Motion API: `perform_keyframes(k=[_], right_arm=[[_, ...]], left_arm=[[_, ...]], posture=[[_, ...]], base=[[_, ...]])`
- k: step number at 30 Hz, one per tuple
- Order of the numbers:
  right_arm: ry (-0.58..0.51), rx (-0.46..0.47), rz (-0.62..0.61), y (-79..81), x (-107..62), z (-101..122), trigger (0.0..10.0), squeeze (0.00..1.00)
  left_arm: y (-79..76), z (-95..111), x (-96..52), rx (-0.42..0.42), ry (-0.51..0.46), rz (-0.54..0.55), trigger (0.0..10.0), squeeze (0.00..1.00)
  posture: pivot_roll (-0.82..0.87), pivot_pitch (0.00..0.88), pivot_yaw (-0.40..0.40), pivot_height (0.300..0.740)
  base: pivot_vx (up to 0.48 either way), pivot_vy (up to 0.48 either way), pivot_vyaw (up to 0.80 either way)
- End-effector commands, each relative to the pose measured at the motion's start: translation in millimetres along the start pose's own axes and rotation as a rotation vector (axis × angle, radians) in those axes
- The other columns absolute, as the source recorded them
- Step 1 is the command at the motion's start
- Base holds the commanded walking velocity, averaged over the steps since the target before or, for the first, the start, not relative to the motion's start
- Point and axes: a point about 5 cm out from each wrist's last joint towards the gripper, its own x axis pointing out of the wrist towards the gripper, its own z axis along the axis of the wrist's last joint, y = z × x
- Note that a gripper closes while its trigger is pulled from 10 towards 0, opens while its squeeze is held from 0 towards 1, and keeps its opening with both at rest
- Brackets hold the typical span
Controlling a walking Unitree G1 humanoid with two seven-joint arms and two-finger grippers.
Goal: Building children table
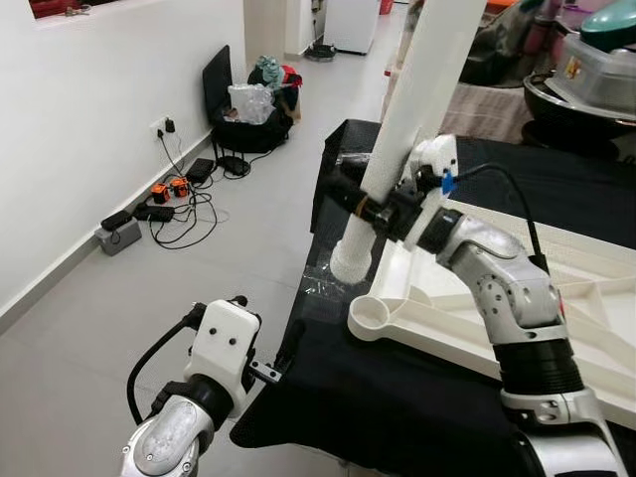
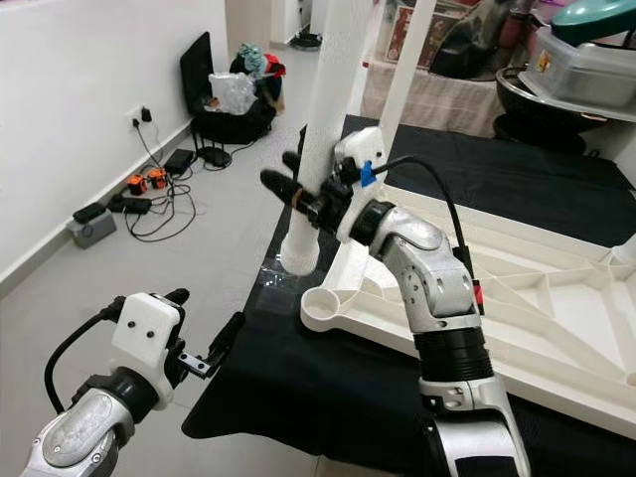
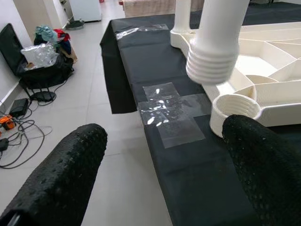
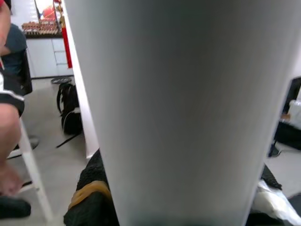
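The right hand [image 2: 298, 191] pinches a white table leg [image 1: 417, 109] between its black fingers, holding it tilted, its threaded lower end hanging just above and beside the round corner socket [image 3: 234, 107] of the white tabletop [image 2: 556, 298]; the tabletop lies upside down on the black-covered desk [image 1: 397, 397]; the left hand [image 3: 155, 179], fingers spread and holding nothing, hovers low beside the desk's edge, near that socket.

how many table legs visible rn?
2. One leg is gripped by the right gripper, its threaded end beside the corner socket. A second leg stands behind. Others may be hidden.
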Motion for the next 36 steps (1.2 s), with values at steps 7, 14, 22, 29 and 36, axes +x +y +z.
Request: perform_keyframes(k=[7, 14, 22, 29, 36], right_arm=[[0.042, -0.002, 0.104, -15.2, -17.0, 3.5, 10.0, 0.00], [0.018, 0.010, 0.152, -22.2, -22.9, 13.0, 10.0, 0.00], [0.039, 0.054, 0.350, -18.4, -23.7, 10.6, 10.0, 0.00], [0.052, 0.048, 0.417, -22.0, -22.3, 11.6, 10.0, 0.00], [0.012, 0.016, 0.441, -24.1, -12.6, 18.3, 10.0, 0.00]], left_arm=[[-3.5, -0.1, -7.4, -0.002, 0.011, -0.025, 10.0, 0.00], [-4.4, 1.0, -9.5, -0.001, 0.012, -0.030, 10.0, 0.00], [-6.9, 4.7, -11.7, 0.000, 0.010, -0.036, 10.0, 0.00], [-6.2, 6.6, -15.9, 0.002, 0.014, -0.032, 10.0, 0.00], [-8.2, 8.3, -17.9, 0.006, 0.018, -0.041, 10.0, 0.00]], posture=[[0.08, 0.117, -0.091, 0.740], [0.08, 0.131, -0.083, 0.740], [0.10, 0.150, -0.084, 0.740], [0.11, 0.164, -0.081, 0.740], [0.11, 0.175, -0.080, 0.740]], base=[[0.000, 0.000, 0.00], [0.000, 0.000, 0.00], [0.000, 0.000, 0.00], [0.000, 0.000, 0.00], [0.000, 0.000, 0.00]])
